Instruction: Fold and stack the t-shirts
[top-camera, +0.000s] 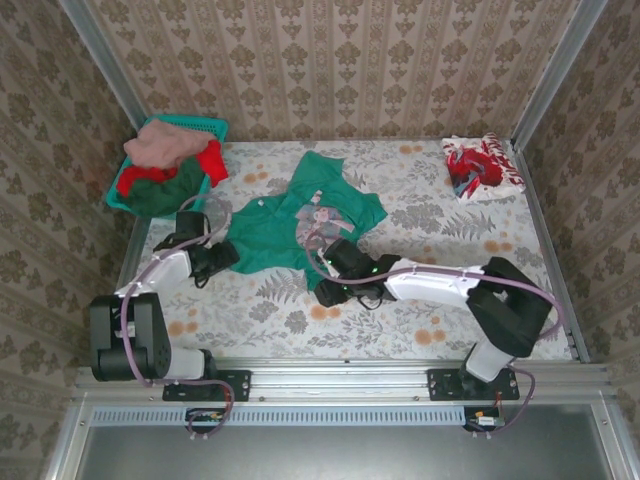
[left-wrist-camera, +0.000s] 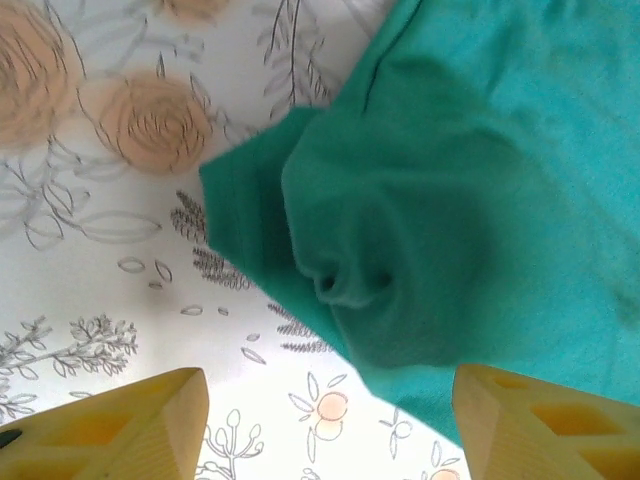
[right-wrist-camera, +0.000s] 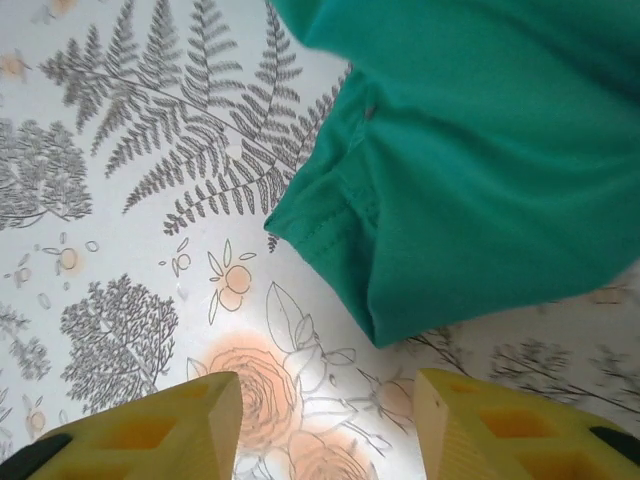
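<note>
Left fingers (left-wrist-camera: 120, 430) and right fingers (right-wrist-camera: 150, 435) both stand apart, holding nothing (teal shirt (top-camera: 300, 225) crumpled just ahead), above the tabletop (top-camera: 250, 310).

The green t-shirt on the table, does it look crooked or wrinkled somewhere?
Yes. The teal-green t-shirt lies askew on the table, not spread flat. In the left wrist view its corner is bunched into a wrinkled lump; in the right wrist view an edge is folded over.

Beige damask walls (top-camera: 330, 60), seemingly papered, around a floral-clothed table (top-camera: 420, 215)
</note>
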